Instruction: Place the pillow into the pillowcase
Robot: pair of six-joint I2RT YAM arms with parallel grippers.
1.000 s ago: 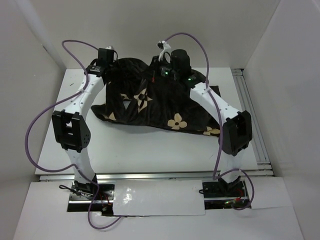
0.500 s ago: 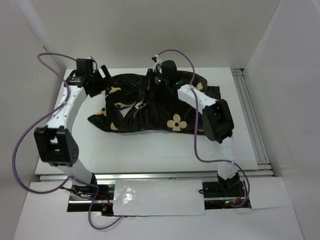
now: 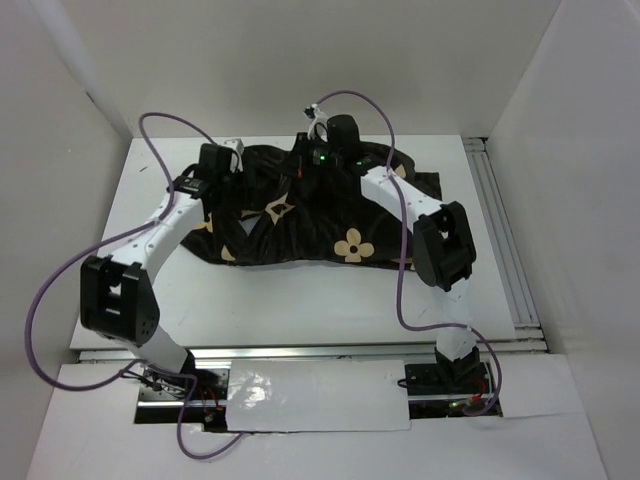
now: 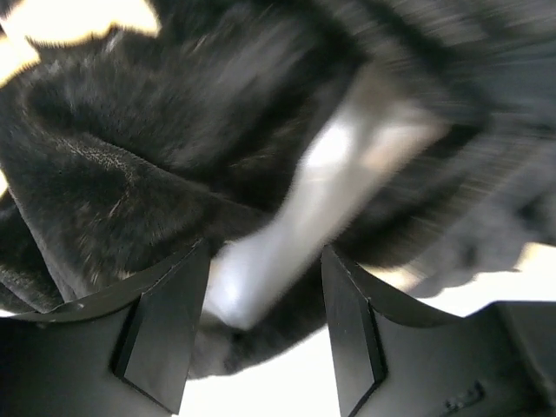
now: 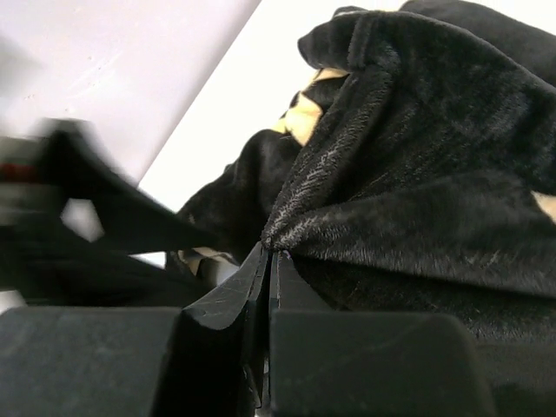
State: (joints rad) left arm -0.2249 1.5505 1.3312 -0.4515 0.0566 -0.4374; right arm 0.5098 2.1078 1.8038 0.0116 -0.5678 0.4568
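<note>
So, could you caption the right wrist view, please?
Right fingers shut on a fold of the dark plush pillowcase.

One pillowcase [image 3: 300,225], one left hand [image 4: 265,261], one right hand [image 5: 268,256]

A robotics lab test cell: plain white walls [image 3: 300,60] box the white counter [image 3: 300,300] at 9, 12 and 3 o'clock, with a metal rail [image 3: 505,250] at 3 o'clock.

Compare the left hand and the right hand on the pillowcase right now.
The left hand is open, pinching nothing; the right hand is shut on a fold of the pillowcase. The left hand sits at the pillowcase's far left corner; the right hand at the middle of its far edge. Both face the dark plush fabric.
</note>
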